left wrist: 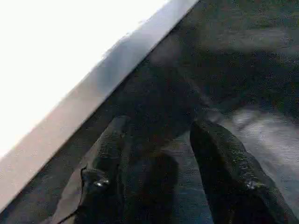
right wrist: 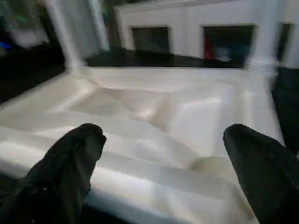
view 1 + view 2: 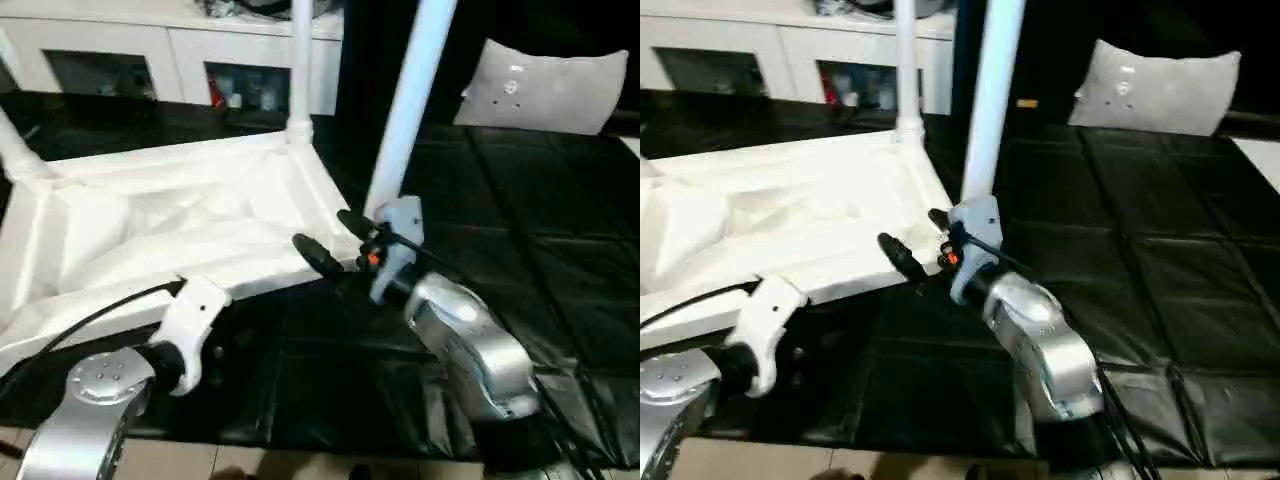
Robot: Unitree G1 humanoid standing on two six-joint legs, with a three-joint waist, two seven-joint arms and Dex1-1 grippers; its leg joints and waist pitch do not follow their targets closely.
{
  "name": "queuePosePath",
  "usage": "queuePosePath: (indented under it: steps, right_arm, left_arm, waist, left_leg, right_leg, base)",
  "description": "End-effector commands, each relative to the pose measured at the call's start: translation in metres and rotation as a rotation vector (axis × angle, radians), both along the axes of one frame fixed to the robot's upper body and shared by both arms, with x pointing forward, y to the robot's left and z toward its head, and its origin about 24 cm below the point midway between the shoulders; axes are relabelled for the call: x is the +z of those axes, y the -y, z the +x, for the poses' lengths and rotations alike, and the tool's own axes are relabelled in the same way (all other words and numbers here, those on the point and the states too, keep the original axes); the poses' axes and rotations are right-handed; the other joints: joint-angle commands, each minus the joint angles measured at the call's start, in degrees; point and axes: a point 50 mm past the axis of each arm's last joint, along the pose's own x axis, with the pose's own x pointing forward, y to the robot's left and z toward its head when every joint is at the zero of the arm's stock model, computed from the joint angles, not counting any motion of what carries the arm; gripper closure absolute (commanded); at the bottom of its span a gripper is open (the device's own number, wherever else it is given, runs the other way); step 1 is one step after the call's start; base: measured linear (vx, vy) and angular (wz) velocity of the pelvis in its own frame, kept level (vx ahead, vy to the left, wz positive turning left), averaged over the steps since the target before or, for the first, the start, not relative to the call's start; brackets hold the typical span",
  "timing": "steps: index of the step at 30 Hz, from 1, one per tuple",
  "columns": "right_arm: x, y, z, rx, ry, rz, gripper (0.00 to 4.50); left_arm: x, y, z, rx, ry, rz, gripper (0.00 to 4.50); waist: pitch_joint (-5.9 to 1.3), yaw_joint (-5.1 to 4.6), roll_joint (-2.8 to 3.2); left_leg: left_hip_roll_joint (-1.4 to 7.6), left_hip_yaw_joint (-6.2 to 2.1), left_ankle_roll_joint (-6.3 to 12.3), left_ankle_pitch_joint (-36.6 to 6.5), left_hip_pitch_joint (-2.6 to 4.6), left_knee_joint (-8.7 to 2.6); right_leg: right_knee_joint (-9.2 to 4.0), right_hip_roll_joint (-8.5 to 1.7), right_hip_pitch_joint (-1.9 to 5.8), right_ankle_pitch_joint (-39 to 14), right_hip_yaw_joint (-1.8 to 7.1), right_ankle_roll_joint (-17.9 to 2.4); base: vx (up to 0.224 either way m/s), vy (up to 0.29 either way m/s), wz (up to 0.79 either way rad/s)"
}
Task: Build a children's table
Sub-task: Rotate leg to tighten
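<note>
**Upturned table top on the black mat, both grippers empty**

The children's table top (image 3: 180, 225) lies upside down on a black mat (image 3: 520, 270), its ribbed underside facing up. It sits on the robot's left half of the mat, with a white cabinet (image 3: 180, 60) with glass doors behind it. One white leg (image 3: 301, 60) stands upright in the far corner socket nearest the middle of the scene. A second leg (image 3: 408, 100) rises at a slant beside the top's near right corner; whether its foot sits in that socket cannot be told, since the right gripper hides the spot. Part of a third leg (image 3: 18, 150) shows at the far left corner.

The right gripper (image 3: 335, 240) hangs just at the near right corner of the top, at the foot of the slanted leg. Its two black fingers (image 2: 70, 163) stand wide apart, pointing across the top's underside, with nothing between them.

The left gripper (image 1: 163, 172) is low beside the near long edge of the top, its fingers roughly half spread over the black mat and holding nothing; the white edge runs close past them without touching.

A grey cushion (image 3: 545, 85) lies on the far right, well apart from the table top.
</note>
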Motion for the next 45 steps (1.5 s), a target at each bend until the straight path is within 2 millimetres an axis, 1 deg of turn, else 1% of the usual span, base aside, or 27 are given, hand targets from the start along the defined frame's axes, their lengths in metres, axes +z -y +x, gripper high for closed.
queuePosePath:
  steps: [1,3,4,5,6,8,10,11,14,16,20,23,24,25,27,28,29,30,31,32,33,35,36,38,40,43,45]
  right_arm:
    - [-0.001,-0.003,0.007,-0.03,0.009,-0.023,0.0]
    - [-0.002,-0.009,0.027,-0.105,0.002,-0.062,0.0]
    - [-0.002,-0.01,0.029,-0.11,0.003,-0.067,0.0]
    - [-0.002,-0.012,0.036,-0.144,-0.003,-0.078,0.0]
    - [-0.001,-0.015,0.043,-0.184,0.007,-0.103,0.0]
    - [-0.001,-0.016,0.046,-0.196,0.005,-0.107,0.0]
    - [-0.003,-0.017,0.052,-0.254,-0.007,-0.119,0.0]
    - [-0.005,-0.014,0.057,-0.32,-0.012,-0.139,0.0]
    - [-0.007,-0.007,0.065,-0.425,-0.014,-0.17,0.0]
    - [-0.009,0.011,0.074,-0.562,-0.031,-0.198,0.0]
    - [-0.01,0.037,0.079,-0.654,-0.005,-0.246,0.0]
    - [-0.012,0.057,0.08,-0.681,0.019,-0.284,0.0]
    - [-0.014,0.072,0.08,-0.698,0.03,-0.306,0.0]
    - [-0.015,0.079,0.08,-0.705,0.031,-0.313,0.0]
    - [-0.016,0.091,0.079,-0.718,0.036,-0.326,0.0]
    - [-0.017,0.114,0.078,-0.735,0.049,-0.356,0.0]
    - [-0.017,0.127,0.077,-0.749,0.058,-0.379,0.0]
    - [-0.017,0.141,0.075,-0.762,0.064,-0.401,0.0]
    - [-0.016,0.161,0.072,-0.783,0.07,-0.431,0.0]
    - [-0.016,0.163,0.071,-0.786,0.07,-0.434,0.0]
    - [-0.014,0.179,0.068,-0.812,0.074,-0.462,0.0]
    - [-0.013,0.193,0.065,-0.829,0.081,-0.491,0.0]
    - [-0.012,0.203,0.063,-0.843,0.084,-0.51,0.0]
    - [-0.009,0.221,0.058,-0.87,0.091,-0.546,0.0]
    - [-0.001,0.243,0.051,-0.887,0.116,-0.588,0.0]
    - [0.001,0.24,0.052,-0.856,0.135,-0.561,0.0]
    - [0.001,0.233,0.053,-0.824,0.151,-0.541,0.0]
  left_arm:
    - [0.002,-0.004,0.002,0.034,0.003,0.025,2.0]
    - [0.002,-0.006,0.001,0.06,-0.013,0.039,2.0]
    - [0.001,-0.006,0.0,0.061,-0.014,0.04,2.0]
    - [0.001,-0.005,0.0,0.061,-0.012,0.039,2.0]
    - [0.002,-0.002,0.001,0.06,-0.001,0.027,2.0]
    - [0.002,-0.001,0.001,0.059,0.004,0.02,2.0]
    - [0.001,0.002,0.004,0.062,0.017,0.018,2.0]
    - [0.0,0.003,0.005,0.068,0.023,0.017,2.0]
    - [0.0,0.005,0.008,0.079,0.028,0.017,2.0]
    - [-0.003,0.004,0.009,0.102,0.022,0.024,2.0]
    - [-0.008,0.004,0.009,0.116,0.017,0.035,2.0]
    - [-0.009,0.005,0.012,0.119,0.027,0.041,2.0]
    - [-0.009,0.006,0.013,0.127,0.037,0.038,2.0]
    - [-0.009,0.006,0.014,0.129,0.039,0.039,2.0]
    - [-0.009,0.006,0.015,0.129,0.042,0.041,2.0]
    - [-0.01,0.007,0.016,0.127,0.05,0.046,2.0]
    - [-0.01,0.007,0.017,0.124,0.054,0.046,2.0]
    - [-0.011,0.009,0.017,0.12,0.059,0.044,2.0]
    - [-0.011,0.011,0.019,0.114,0.065,0.038,2.0]
    - [-0.011,0.011,0.019,0.113,0.066,0.037,2.0]
    - [-0.011,0.013,0.02,0.11,0.072,0.035,2.0]
    - [-0.011,0.014,0.022,0.106,0.078,0.035,2.0]
    - [-0.011,0.015,0.022,0.104,0.081,0.035,2.0]
    - [-0.011,0.017,0.023,0.098,0.089,0.033,2.0]
    - [-0.009,0.019,0.025,0.084,0.114,0.026,2.0]
    - [-0.006,0.021,0.024,0.085,0.138,-0.002,2.0]
    - [-0.005,0.02,0.023,0.095,0.155,-0.016,2.0]
  waist:
    - [-3.36,0.01,1.2]
    - [-3.45,0.07,1.1]
    - [-3.44,-0.11,1.24]
    - [-3.64,0.04,1.32]
    - [-3.55,0.08,1.12]
    - [-3.66,0.39,1.31]
    - [-3.76,0.55,1.3]
    - [-3.87,0.52,1.07]
    - [-3.75,0.63,1.23]
    - [-3.75,0.75,1.32]
    - [-3.81,1.27,1.36]
    - [-3.97,1.53,1.16]
    - [-3.98,1.55,1.11]
    - [-4.04,1.55,1.22]
    - [-4.1,1.72,0.98]
    - [-4.11,1.79,1.22]
    - [-4.11,1.98,1.02]
    - [-4.15,2.17,1.34]
    - [-4.21,2.57,1.26]
    - [-4.18,2.75,1.17]
    - [-4.19,2.69,1.0]
    - [-4.2,2.6,0.84]
    - [-4.18,2.63,1.18]
    - [-4.13,2.45,0.72]
    - [-4.21,1.99,0.89]
    - [-4.27,1.32,0.85]
    - [-4.24,0.83,0.8]
  left_leg:
    - [1.51,-0.73,-1.55,-19.1,0.64,-4.5]
    - [1.59,-0.71,-1.5,-17.3,0.46,-4.57]
    - [1.55,-0.86,-1.82,-17.6,0.28,-4.69]
    - [1.55,-0.62,-1.83,-17.5,0.78,-4.34]
    - [1.63,-0.64,-1.85,-16.7,0.51,-4.49]
    - [1.65,-0.38,-1.87,-16.1,0.91,-4.34]
    - [1.62,-0.34,-1.72,-15.0,0.76,-4.39]
    - [1.61,-0.35,-1.76,-14.0,0.57,-4.36]
    - [1.52,-0.25,-2.03,-14.9,0.65,-4.27]
    - [1.47,-0.16,-2.41,-16.6,1.07,-4.16]
    - [1.43,-0.03,-2.54,-17.0,1.24,-4.02]
    - [1.34,-0.1,-2.01,-15.4,0.57,-4.02]
    - [1.34,-0.03,-1.94,-15.1,0.63,-3.94]
    - [1.28,0.04,-1.74,-14.6,0.62,-3.8]
    - [1.24,0.12,-1.13,-13.8,0.52,-3.64]
    - [1.23,0.08,-1.02,-13.9,0.5,-3.61]
    - [1.28,0.21,-0.76,-14.3,0.72,-3.45]
    - [1.24,0.22,-0.66,-14.3,0.81,-3.39]
    - [1.22,0.29,-0.41,-13.5,0.66,-3.26]
    - [1.2,0.36,-0.3,-13.5,0.69,-3.22]
    - [1.13,0.29,-0.06,-13.3,0.4,-3.2]
    - [1.06,0.21,0.17,-13.4,0.14,-3.17]
    - [1.03,0.19,0.16,-13.8,0.23,-3.1]
    - [0.9,0.26,0.51,-14.5,0.09,-3.01]
    - [0.91,0.28,1.12,-15.1,0.12,-2.79]
    - [0.85,0.22,2.16,-14.1,-0.42,-2.71]
    - [0.84,0.23,2.65,-14.5,-0.48,-2.63]
  right_leg:
    - [-4.7,-2.85,2.02,-23.8,2.54,-6.9]
    - [-4.18,-2.63,2.23,-20.2,2.57,-7.7]
    - [-3.89,-2.6,2.39,-20.0,2.32,-8.5]
    - [-3.94,-2.72,2.09,-18.9,2.45,-9.0]
    - [-3.7,-2.65,2.31,-17.5,2.44,-9.4]
    - [-3.56,-2.47,2.09,-15.2,2.51,-9.8]
    - [-3.25,-2.37,2.43,-12.9,2.46,-9.9]
    - [-3.06,-2.45,2.63,-11.7,2.44,-10.0]
    - [-3.09,-2.54,2.51,-12.9,2.37,-10.0]
    - [-3.31,-2.44,2.19,-14.8,2.31,-9.4]
    - [-3.3,-2.25,2.08,-14.6,2.28,-8.5]
    - [-3.06,-2.32,2.67,-13.1,2.21,-8.3]
    - [-3.05,-2.32,2.6,-12.9,2.23,-8.3]
    - [-3.11,-2.27,2.63,-12.5,2.2,-8.4]
    - [-2.98,-2.25,2.77,-11.9,2.17,-8.8]
    - [-2.97,-2.26,2.83,-12.1,2.14,-8.8]
    - [-3.18,-2.18,2.63,-12.6,2.09,-8.7]
    - [-3.16,-2.09,2.6,-12.5,2.07,-8.8]
    - [-3.04,-2.01,2.74,-11.2,2.06,-9.3]
    - [-3.13,-1.98,2.72,-11.2,2.04,-9.4]
    - [-2.98,-2.0,2.97,-11.5,2.0,-9.4]
    - [-3.14,-2.11,3.15,-12.8,1.85,-9.1]
    - [-3.23,-2.11,3.05,-13.6,1.79,-9.0]
    - [-3.51,-2.1,3.1,-15.4,1.7,-8.7]
    - [-3.89,-2.06,2.92,-17.0,1.51,-8.2]
    - [-3.66,-1.97,3.24,-15.8,1.37,-9.0]
    - [-3.8,-1.95,3.17,-16.7,1.22,-9.1]
  base:
    - [0.0,0.0,0.0]
    - [0.0,0.0,0.0]
    - [0.0,0.0,0.0]
    - [0.0,0.0,0.0]
    - [0.0,0.0,0.0]
    - [0.0,0.0,0.0]
    - [0.0,0.0,0.0]
    - [0.0,0.0,0.0]
    - [0.0,0.0,0.0]
    - [0.0,0.0,0.0]
    - [0.0,0.0,0.0]
    - [0.0,0.0,0.0]
    - [0.0,0.0,0.0]
    - [0.0,0.0,0.0]
    - [0.0,0.0,0.0]
    - [0.0,0.0,0.0]
    - [0.0,0.0,0.0]
    - [0.0,0.0,0.0]
    - [0.0,0.0,0.0]
    - [0.0,0.0,0.0]
    - [0.0,0.0,0.0]
    - [0.0,0.0,0.0]
    - [0.0,0.0,0.0]
    - [0.0,0.0,0.0]
    - [0.0,0.0,0.0]
    - [0.0,0.0,0.0]
    - [0.0,0.0,0.0]
